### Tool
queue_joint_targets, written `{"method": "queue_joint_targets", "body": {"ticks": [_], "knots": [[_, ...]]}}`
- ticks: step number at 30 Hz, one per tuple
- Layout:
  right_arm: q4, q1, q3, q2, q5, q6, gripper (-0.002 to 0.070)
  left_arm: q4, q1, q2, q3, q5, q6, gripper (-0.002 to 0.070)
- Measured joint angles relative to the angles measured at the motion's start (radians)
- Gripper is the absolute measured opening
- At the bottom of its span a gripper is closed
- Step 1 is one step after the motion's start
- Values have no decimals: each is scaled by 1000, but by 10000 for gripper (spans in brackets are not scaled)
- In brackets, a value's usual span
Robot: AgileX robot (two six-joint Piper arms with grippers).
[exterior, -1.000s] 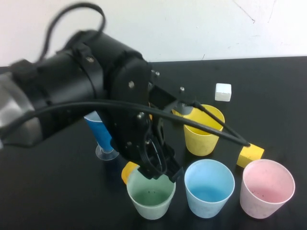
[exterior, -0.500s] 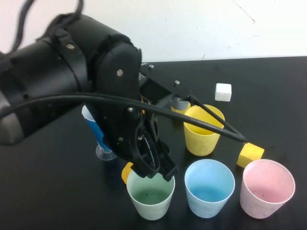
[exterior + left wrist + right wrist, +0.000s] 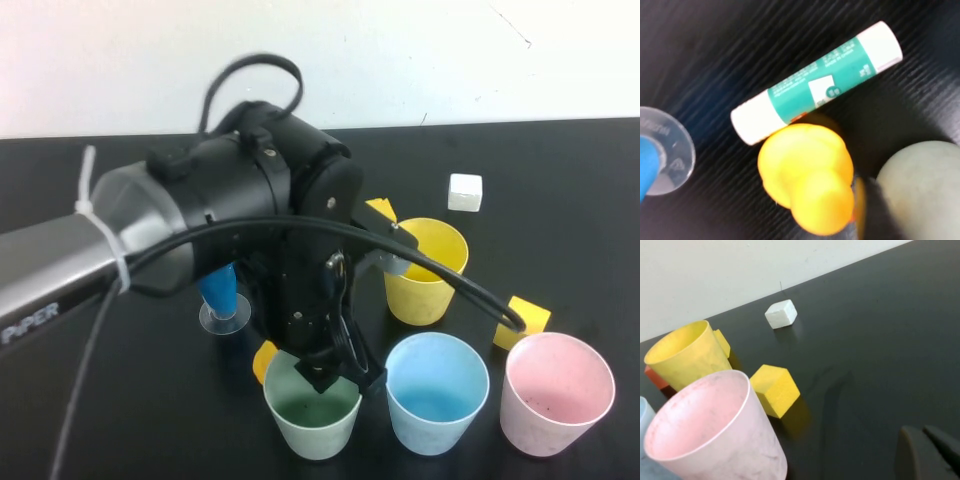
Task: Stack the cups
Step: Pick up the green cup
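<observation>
Three cups stand in a row at the table's front: pale green, light blue and pink. The yellow cup stands behind the blue one. My left gripper points down at the green cup's right rim, open, with one finger over the cup's mouth and the other outside it. In the left wrist view a dark finger shows beside the green cup's wall. My right gripper is shut and empty, low over bare table to the right of the pink cup and the yellow cup.
A tall blue cone on a clear foot stands left of the left arm. A yellow duck toy and a white-and-teal glue stick lie by the green cup. A white cube and a yellow cube lie to the right.
The left arm has swung and turned above the green cup, and its gripper has settled lower onto the cup's right rim. The cups have not moved.
</observation>
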Motion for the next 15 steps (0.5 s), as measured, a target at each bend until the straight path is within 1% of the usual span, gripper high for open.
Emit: {"method": "queue_joint_targets", "body": {"ticks": [1, 3, 4, 5, 8, 15], "knots": [[0, 0, 0, 0, 0, 0, -1, 0, 0, 6, 0, 0, 2, 251], [0, 0, 0, 0, 0, 0, -1, 0, 0, 10, 0, 0, 10, 120], [2, 0, 0, 0, 2, -2, -1, 0, 0, 10, 0, 0, 18, 79], [4, 0, 0, 0, 2, -2, -1, -3, 0, 10, 0, -1, 25, 57], [8, 0, 0, 0, 2, -4, -1, -7, 0, -17, 0, -3, 35, 22], [11, 0, 0, 0, 2, -8, -1, -26, 0, -179, 2, 24, 27, 17]]}}
